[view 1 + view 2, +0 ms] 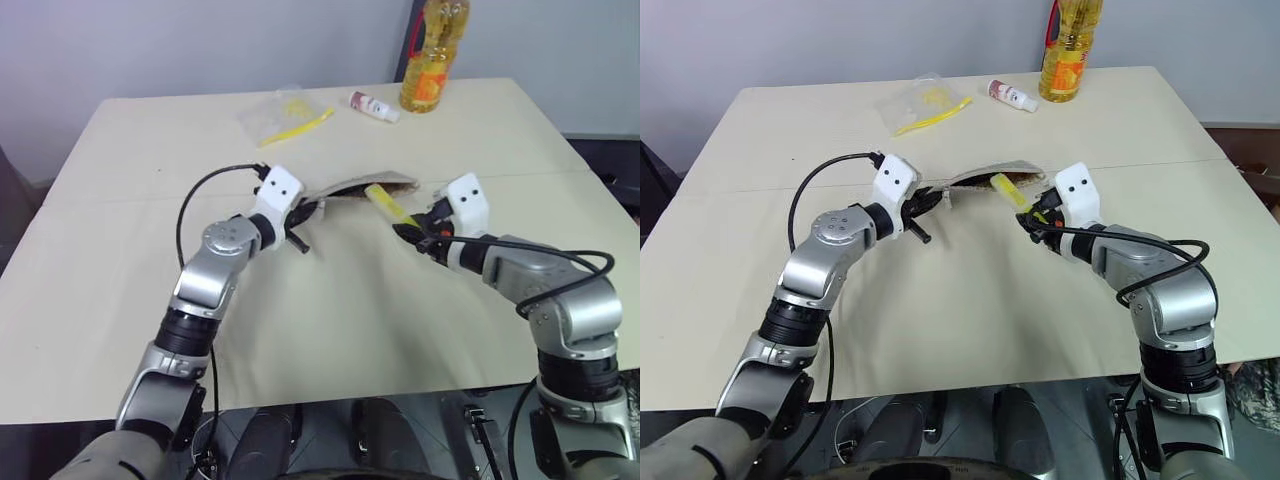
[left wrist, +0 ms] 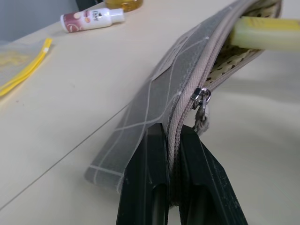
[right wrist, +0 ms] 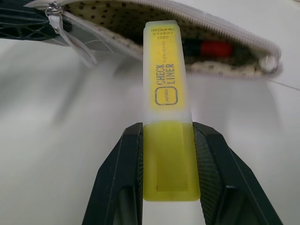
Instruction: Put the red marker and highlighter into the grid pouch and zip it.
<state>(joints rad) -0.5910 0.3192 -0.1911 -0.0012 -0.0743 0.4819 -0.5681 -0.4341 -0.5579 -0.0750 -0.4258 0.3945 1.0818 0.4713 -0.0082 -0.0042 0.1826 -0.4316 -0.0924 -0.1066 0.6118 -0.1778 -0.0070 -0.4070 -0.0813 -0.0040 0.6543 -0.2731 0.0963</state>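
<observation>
We see our right gripper (image 3: 166, 164) nearest, its two black fingers (image 3: 119, 178) pinching the short, stubby yellow plastic highlighter (image 3: 166, 112) by its lower end, one pad on each flat side. The pen runs straight out from between the fingers, and its far tip sits at the open mouth of the flat grey fabric grid pouch (image 2: 154, 112) with white grid lines, just past the zip edge

Inside that mouth, beyond the highlighter's tip, we make out the dotted cream lining and the slim red marker (image 3: 213, 48), a black barrel with a red part showing, lying along the bottom of the pouch. The metal zip pull (image 3: 56, 11) with its pale tab hangs at the pouch end away from the marker

Our left gripper (image 2: 173, 154) is pressed together on the pouch's zip-side edge, at the closed end, one finger on the grid side and one on the other. From this gripper the pouch stretches away, held on edge above the beige cloth-covered table (image 1: 330, 330), with the zip pull just ahead of the fingertips

Farther off from both grippers, across the table, lie a clear plastic bag (image 1: 285, 112) with a long yellow item, a small white tube with a white cap (image 1: 373, 106), and a tall bottle of yellow oil (image 1: 432, 55) near the far edge
</observation>
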